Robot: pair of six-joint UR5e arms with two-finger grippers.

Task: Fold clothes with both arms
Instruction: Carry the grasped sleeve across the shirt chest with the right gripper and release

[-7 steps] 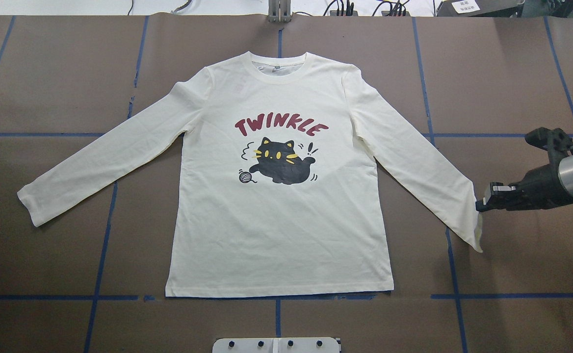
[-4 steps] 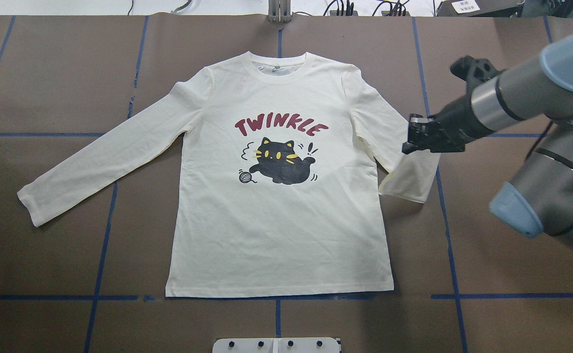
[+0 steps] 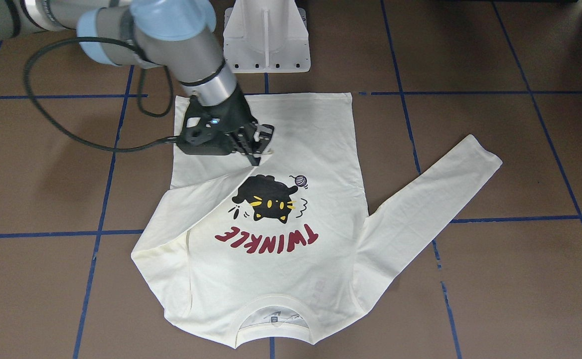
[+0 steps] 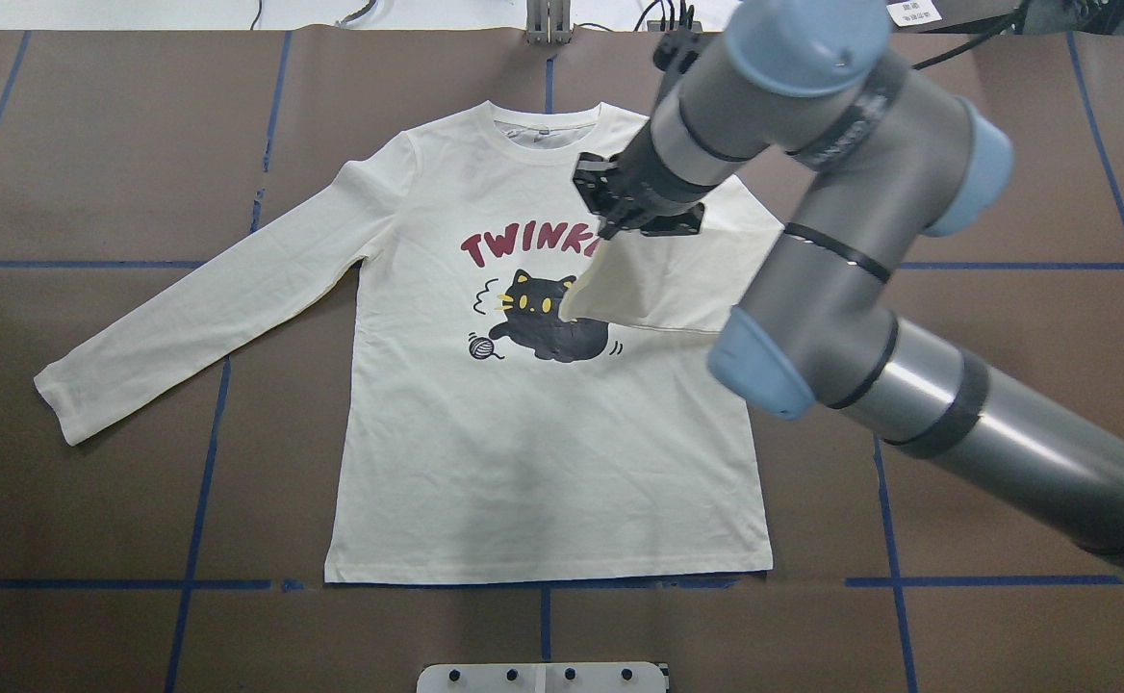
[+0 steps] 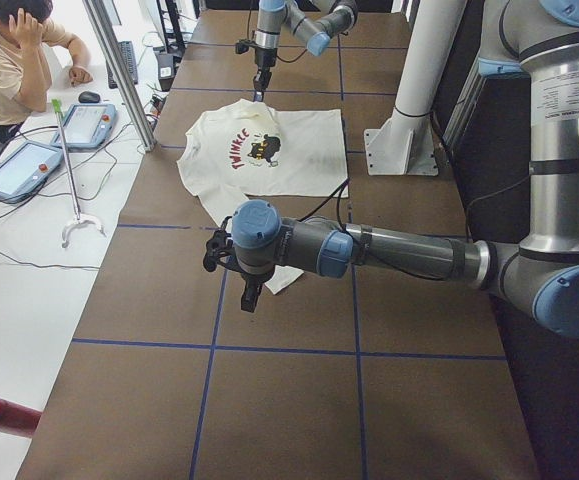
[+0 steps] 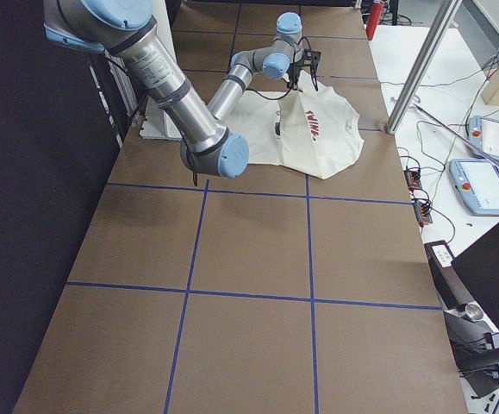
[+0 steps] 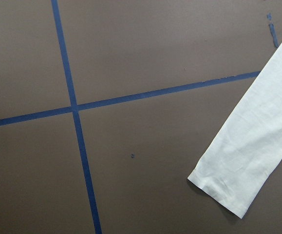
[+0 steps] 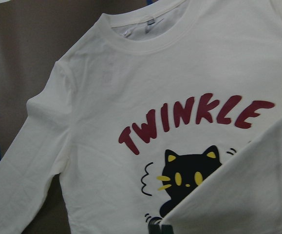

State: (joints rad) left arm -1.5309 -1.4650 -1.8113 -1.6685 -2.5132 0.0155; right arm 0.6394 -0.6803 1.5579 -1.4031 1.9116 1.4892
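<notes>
My right gripper (image 4: 608, 229) pinches the cuff of the sleeve (image 4: 658, 289) over the print on the shirt (image 4: 523, 462), mid-frame, its length running right to the shoulder; on the left gripper (image 5: 249, 297) I can't tell the jaws.

A brown, blue-taped table (image 4: 90, 144) carries the cream T-shirt (image 4: 523, 462).

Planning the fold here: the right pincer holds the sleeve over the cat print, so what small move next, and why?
Probably lower the right pincer slightly and lay the sleeve on the shirt: it is pinched, hanging lifted across the print.
</notes>
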